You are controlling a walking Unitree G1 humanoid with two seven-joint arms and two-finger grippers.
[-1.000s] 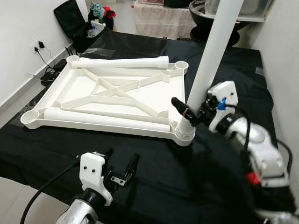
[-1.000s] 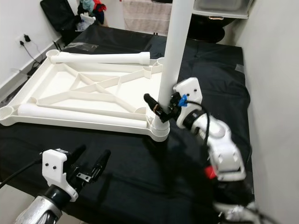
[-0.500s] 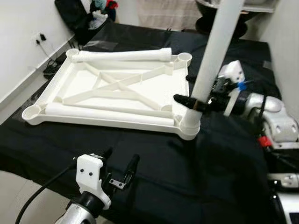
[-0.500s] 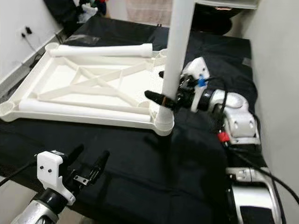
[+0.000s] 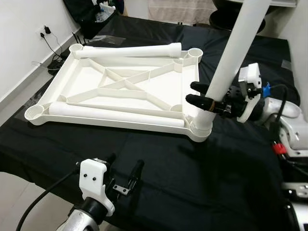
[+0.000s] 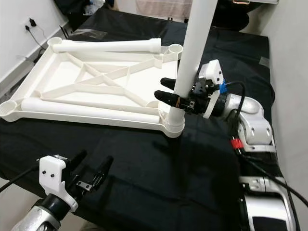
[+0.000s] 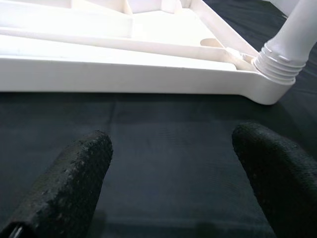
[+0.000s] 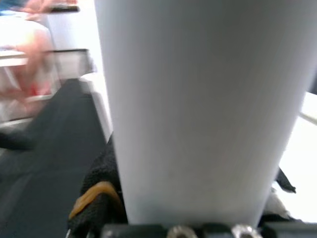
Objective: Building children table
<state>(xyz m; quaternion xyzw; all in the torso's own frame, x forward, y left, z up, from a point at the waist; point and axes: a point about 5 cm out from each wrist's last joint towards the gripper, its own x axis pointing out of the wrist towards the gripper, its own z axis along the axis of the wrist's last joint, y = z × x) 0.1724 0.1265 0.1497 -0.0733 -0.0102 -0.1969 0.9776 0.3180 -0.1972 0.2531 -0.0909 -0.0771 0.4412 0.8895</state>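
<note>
**Right gripper clamps standing leg at tabletop corner**

Here, the black cloth (image 5: pixel 159 168) spreads under both grippers and carries everything else. On it, ahead of the left gripper and just beside the right one, lies the white tabletop (image 5: pixel 120 91), underside up, with crossed ribs and a round socket at each corner.

A white table leg (image 6: pixel 192 57) stands upright in the corner socket (image 5: pixel 202 132) nearest the right gripper, its ribbed foot seated in the socket, and it leans slightly away from the tabletop toward its upper end. The right gripper (image 6: pixel 179 91) reaches in from the side away from the tabletop, its 2 black fingers closed around the leg a little above the socket, 1 finger on either side of the tube. In the right wrist view the leg (image 8: pixel 203 109) presses right up to the gripper's base between the fingers.

2 more legs lie flat inside the tabletop: the near leg (image 5: pixel 115 114) along the edge closest to the left gripper, the far leg (image 5: pixel 127 50) along the opposite edge.

The left gripper (image 5: pixel 125 168) hovers low over the cloth, short of the tabletop's near edge and well apart from the standing leg. Its fingers (image 7: pixel 74 173) are spread wide, with bare cloth between them and nothing in their grasp.
</note>
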